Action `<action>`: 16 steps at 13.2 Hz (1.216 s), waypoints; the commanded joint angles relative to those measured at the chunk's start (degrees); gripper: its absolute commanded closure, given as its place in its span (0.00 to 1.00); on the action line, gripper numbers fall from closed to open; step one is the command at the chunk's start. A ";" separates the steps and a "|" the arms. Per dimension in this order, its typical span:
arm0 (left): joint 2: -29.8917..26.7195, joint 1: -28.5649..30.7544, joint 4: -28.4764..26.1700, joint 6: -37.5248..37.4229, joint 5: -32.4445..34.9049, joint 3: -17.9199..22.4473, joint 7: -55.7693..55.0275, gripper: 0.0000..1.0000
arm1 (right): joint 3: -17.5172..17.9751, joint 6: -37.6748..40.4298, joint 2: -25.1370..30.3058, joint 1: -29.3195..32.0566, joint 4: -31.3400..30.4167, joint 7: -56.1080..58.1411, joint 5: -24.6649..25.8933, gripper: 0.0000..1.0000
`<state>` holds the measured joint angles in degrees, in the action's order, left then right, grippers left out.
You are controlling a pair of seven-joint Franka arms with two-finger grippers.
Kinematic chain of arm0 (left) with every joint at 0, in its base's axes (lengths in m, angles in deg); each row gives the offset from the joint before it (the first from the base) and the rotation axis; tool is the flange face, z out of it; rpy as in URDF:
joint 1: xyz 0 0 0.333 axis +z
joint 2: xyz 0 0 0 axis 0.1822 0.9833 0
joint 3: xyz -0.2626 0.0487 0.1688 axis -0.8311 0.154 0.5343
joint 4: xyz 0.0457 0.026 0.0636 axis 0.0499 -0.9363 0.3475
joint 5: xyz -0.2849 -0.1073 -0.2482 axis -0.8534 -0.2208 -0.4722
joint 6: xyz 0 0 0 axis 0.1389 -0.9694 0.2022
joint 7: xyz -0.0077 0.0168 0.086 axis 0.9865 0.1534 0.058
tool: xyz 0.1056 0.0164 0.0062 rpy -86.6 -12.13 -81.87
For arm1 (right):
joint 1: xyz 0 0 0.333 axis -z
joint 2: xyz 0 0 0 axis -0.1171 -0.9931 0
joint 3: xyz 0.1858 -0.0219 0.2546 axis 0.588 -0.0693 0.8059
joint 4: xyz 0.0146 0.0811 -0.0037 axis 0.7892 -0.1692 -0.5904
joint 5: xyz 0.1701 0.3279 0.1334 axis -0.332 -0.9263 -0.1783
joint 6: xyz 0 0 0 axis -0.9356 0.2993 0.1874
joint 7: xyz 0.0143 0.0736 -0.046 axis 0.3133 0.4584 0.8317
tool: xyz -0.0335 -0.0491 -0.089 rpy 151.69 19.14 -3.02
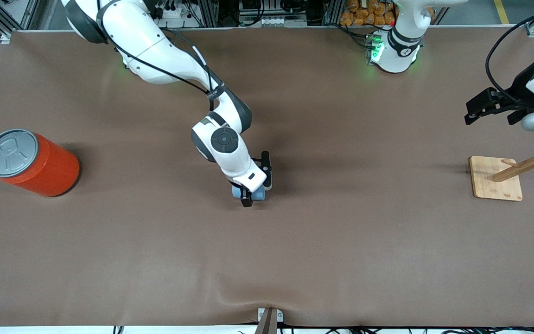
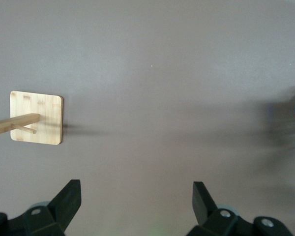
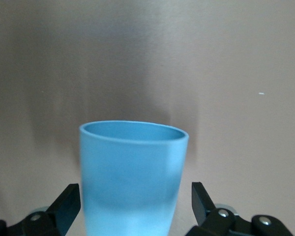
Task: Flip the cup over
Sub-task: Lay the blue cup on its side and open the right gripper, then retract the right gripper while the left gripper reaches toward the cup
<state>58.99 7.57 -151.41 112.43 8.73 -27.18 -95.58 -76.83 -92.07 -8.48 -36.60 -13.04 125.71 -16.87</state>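
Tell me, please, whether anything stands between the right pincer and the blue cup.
Nothing visible does. The right pincer is open with the cup directly between its fingers, on its side, and gaps show on both sides. The red can and wooden rack stand well away.

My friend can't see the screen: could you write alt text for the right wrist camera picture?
A light blue plastic cup lies on its side on a brown table, filling the middle of the picture. The right arm's pincer is open around it, one black fingertip on each side with a gap between each tip and the cup's wall.
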 commanded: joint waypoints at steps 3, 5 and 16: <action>0.90 0.03 1.00 -2.71 0.26 -0.44 0.16 0.00 | 0.57 17.25 13.99 2.44 -0.18 -3.38 -2.60 0.00; 0.99 -0.76 0.91 -2.72 0.26 -0.44 0.16 0.00 | 0.40 22.54 20.23 6.04 -0.53 -8.99 -2.70 0.00; 10.99 -0.85 1.35 -2.02 -12.62 -1.23 1.30 0.00 | -5.05 48.22 42.75 24.32 -0.97 -45.83 -2.78 0.00</action>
<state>66.37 5.75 -151.42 110.69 0.77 -28.35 -95.31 -83.22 -45.46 29.94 -16.40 -11.28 85.73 -18.57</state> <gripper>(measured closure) 0.000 0.000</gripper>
